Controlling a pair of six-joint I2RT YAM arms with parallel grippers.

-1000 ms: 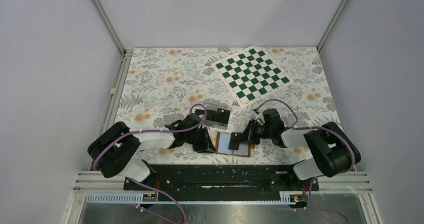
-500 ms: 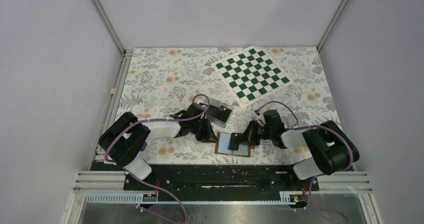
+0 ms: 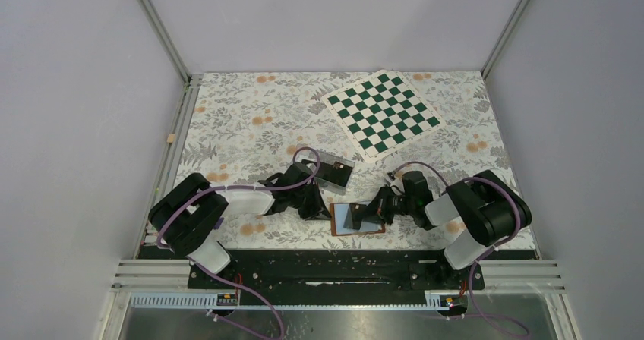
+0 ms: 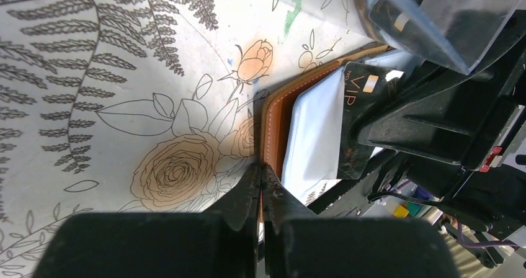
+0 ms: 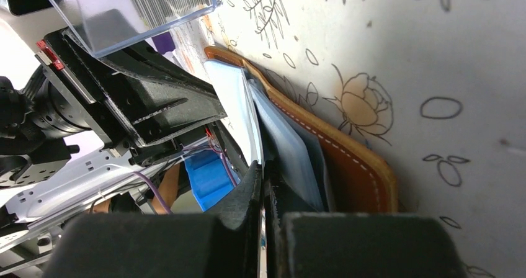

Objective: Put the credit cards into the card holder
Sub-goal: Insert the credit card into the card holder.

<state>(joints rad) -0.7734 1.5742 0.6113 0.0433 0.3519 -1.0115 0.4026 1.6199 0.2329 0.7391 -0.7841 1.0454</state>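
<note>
The card holder (image 3: 335,224) lies open near the table's front edge, tan leather around pale sleeves (image 4: 313,135). My left gripper (image 4: 260,174) is shut on its stitched left edge (image 4: 273,116). From the right, my right gripper (image 5: 263,174) is shut on a thin black credit card (image 4: 363,107), seen edge-on between its fingers. The card lies over the pale sleeve and sits against the holder's inner sleeves (image 5: 288,147). In the top view the left gripper (image 3: 322,212) and right gripper (image 3: 366,218) flank the holder, with the card (image 3: 356,217) between them.
A clear plastic box (image 3: 333,173) (image 4: 434,17) holding more dark cards stands just behind the holder, close over both grippers. A green-and-white chessboard (image 3: 383,114) lies at the back right. Metal frame rails run along the table's sides and front.
My left gripper has moved across to the holder's left edge and shut on it. The right arm has turned a little with the card, and the holder has turned slightly.
</note>
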